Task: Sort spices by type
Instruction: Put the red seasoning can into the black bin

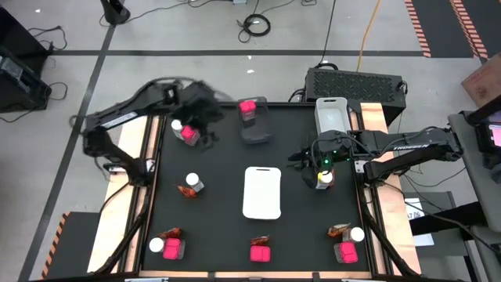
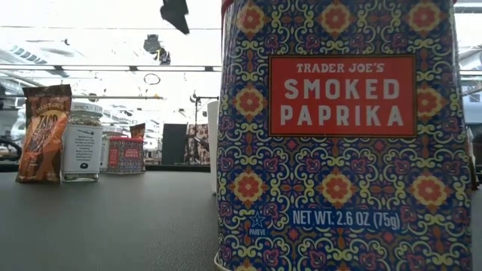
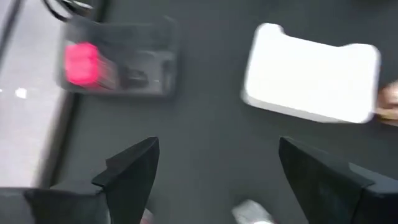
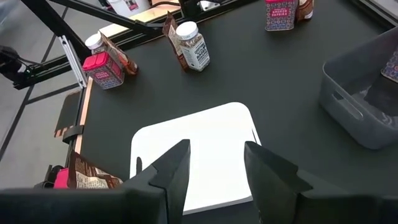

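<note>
Spices lie in mixed clusters on the black table: a pink box and white-capped jar (image 1: 186,131) at far left, a jar and packet (image 1: 192,184), and groups along the near edge (image 1: 168,244), (image 1: 260,251), (image 1: 346,244). One pink box (image 1: 249,108) sits in the grey bin (image 1: 256,129). My left gripper (image 1: 202,110) hovers open between that far-left pair and the bin; its wrist view shows the bin (image 3: 118,59) beyond the left gripper (image 3: 217,168). My right gripper (image 4: 214,165) is open, empty, just right of the white tray (image 4: 199,149).
The flat white tray (image 1: 262,192) lies mid-table. A pale bin (image 1: 332,117) stands at the far right. In the low view a smoked paprika tin (image 2: 339,135) fills the foreground, with a packet (image 2: 45,132), jar (image 2: 81,143) and tin (image 2: 124,154) behind it. Open table lies between the clusters.
</note>
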